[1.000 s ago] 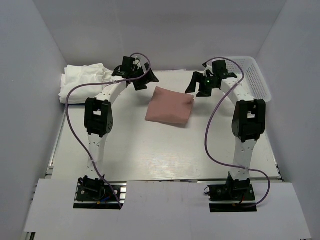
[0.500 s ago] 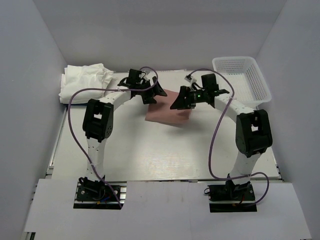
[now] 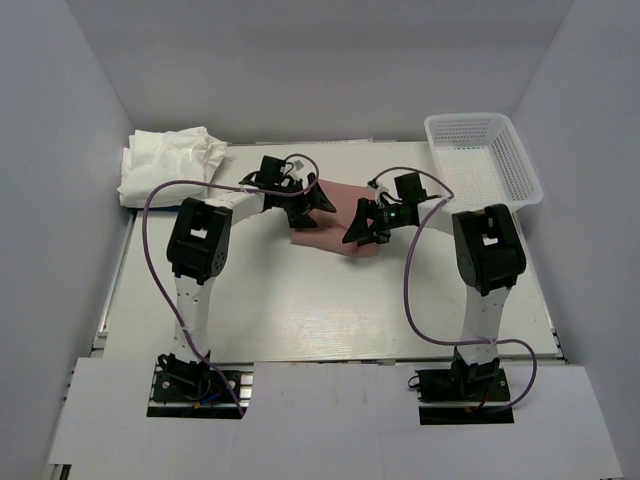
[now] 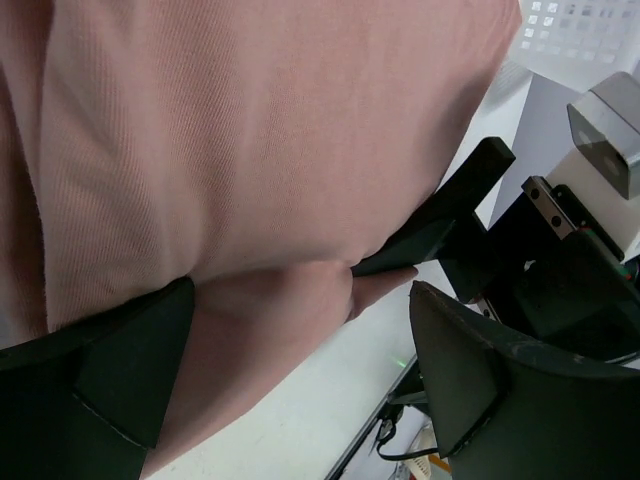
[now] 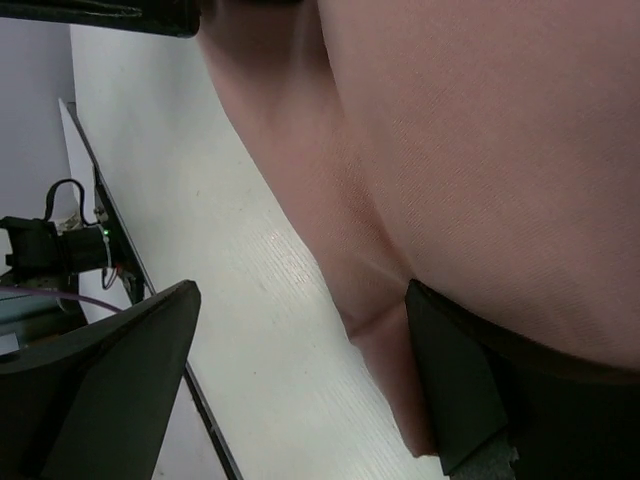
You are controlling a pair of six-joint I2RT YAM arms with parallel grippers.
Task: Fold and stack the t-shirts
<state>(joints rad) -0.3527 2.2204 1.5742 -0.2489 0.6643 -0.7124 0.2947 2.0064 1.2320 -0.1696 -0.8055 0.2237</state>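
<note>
The pink shirt [image 3: 335, 228] lies folded in the middle of the table [image 3: 260, 300], not yet stacked on the white shirts [image 3: 168, 165] at the far left, while the left gripper [image 3: 305, 203] and right gripper [image 3: 362, 225] flank it, jaws spread wide, gripping nothing.

From above I see a flat white tabletop [image 3: 300, 310] carrying three things. A folded dusty-pink cotton t-shirt [image 3: 335, 215] lies near the middle, toward the back. A loose pile of white t-shirts [image 3: 170, 165] sits in the far left corner. A white plastic mesh basket [image 3: 527, 172] stands in the far right corner, well apart from both.
</note>
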